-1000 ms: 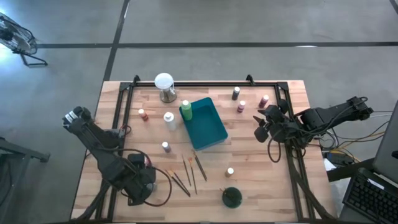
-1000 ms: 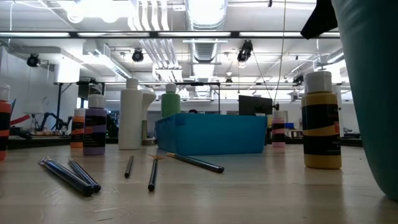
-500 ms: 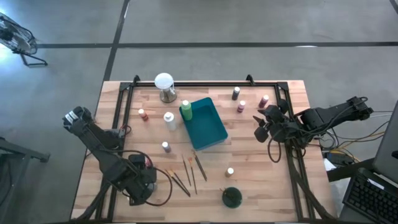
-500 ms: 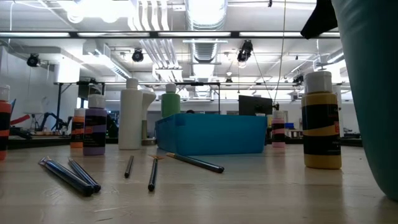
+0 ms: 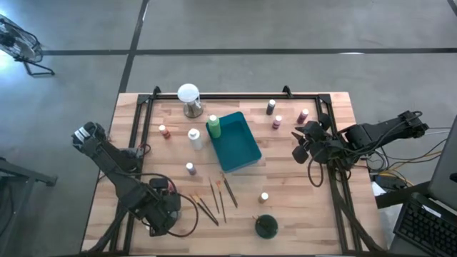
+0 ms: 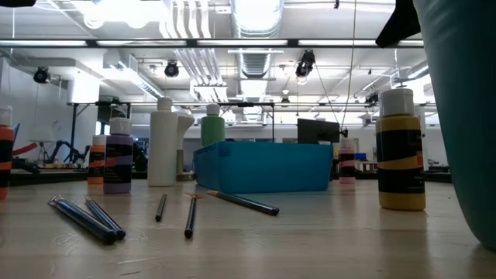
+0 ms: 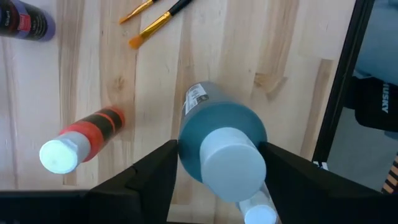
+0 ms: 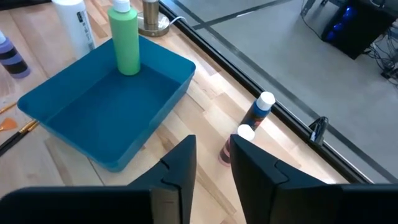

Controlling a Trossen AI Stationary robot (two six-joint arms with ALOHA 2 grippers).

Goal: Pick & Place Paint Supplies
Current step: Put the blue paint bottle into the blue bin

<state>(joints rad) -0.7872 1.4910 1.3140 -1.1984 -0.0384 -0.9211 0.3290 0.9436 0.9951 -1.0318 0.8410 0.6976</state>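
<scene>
My left gripper points down at the table's near left, its fingers on either side of a teal bottle with a pale cap. A red bottle lies beside it, and orange-tipped brushes lie beyond. My right gripper hangs above the table's right side, its fingers a narrow gap apart with nothing between them. The teal tray sits mid-table with a green bottle standing in its far corner. More brushes lie on the wood near the tray. My left gripper has the teal bottle's body, just below the cap, between its two fingers. The fingers come from above and point down. The bottle stands upright. Its base is hidden by its own body.
A white globe on a metal base stands at the far edge. Small bottles stand left of the tray, others at the far right. A yellow bottle and a dark green one stand near the front.
</scene>
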